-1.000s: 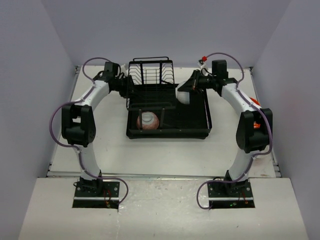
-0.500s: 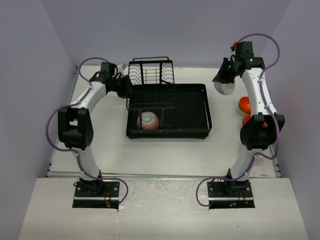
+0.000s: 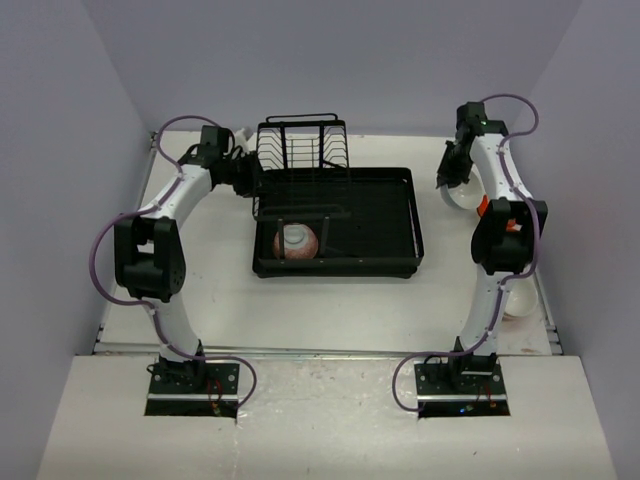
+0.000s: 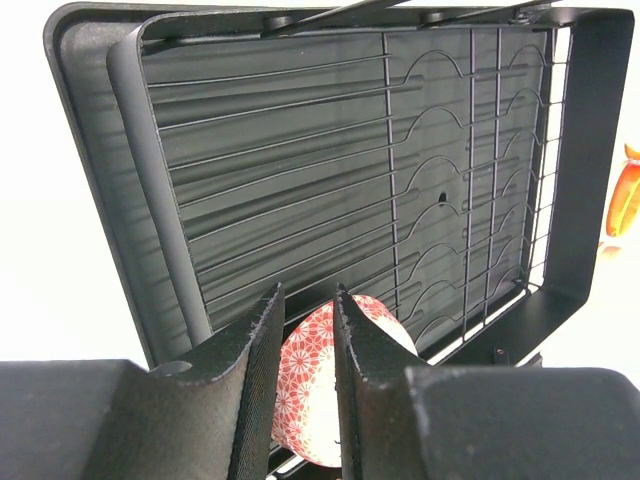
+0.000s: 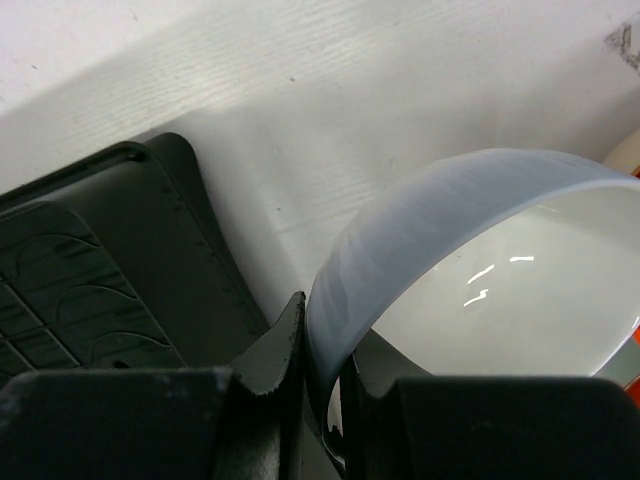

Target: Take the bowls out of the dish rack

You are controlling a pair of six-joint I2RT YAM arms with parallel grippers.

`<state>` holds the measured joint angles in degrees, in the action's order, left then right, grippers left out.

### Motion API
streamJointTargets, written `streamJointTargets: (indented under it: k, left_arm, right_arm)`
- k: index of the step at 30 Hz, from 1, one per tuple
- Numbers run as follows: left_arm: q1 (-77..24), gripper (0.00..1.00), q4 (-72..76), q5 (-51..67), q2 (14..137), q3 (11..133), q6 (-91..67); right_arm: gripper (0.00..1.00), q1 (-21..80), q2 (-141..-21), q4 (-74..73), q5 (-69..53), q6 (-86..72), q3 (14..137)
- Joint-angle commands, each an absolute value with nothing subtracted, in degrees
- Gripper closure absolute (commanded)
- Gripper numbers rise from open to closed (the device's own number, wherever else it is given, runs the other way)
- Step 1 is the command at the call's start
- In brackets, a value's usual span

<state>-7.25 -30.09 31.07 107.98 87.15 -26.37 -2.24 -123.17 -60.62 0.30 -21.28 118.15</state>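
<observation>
In the top view, the left gripper (image 4: 307, 293) is at the 10 o'clock corner of the dish rack (image 3: 414, 215), beside the upright wire section. Its two fingers stand a little apart, with only a narrow gap, and nothing is between them. Inside the rack, at about 7 o'clock, lies one pink-and-white patterned bowl (image 3: 296, 240). The left wrist camera sees it beyond the fingers. At 2 o'clock, outside the right wall of the rack, the right gripper (image 5: 318, 345) is clamped on the rim of a white bowl (image 5: 480, 300), one finger inside and one outside. We cannot tell if this bowl touches the table. An orange bowl (image 3: 483, 207) is just beside it, at its 4 o'clock.
</observation>
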Motion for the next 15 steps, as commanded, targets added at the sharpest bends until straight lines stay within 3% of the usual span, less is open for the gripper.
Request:
streamJointTargets:
  k: [1, 7, 15]
  left_arm:
    - [-6.94, 0.73, -29.27, 31.55, 105.91, 87.97, -25.49]
    - [-6.68, 0.77, -29.71, 31.46, 106.78, 88.68, -25.14]
    - [-6.50, 0.80, -30.23, 31.73, 107.40, 89.21, -24.87]
  right_arm:
    - [1.00, -1.41, -120.33, -58.89, 4.56, -20.22, 115.78]
    - [1.00, -0.88, -117.07, -54.07, 6.06, -20.04, 102.95]
    - [1.00, -0.44, -115.67, -51.16, 10.80, -19.60, 95.11]
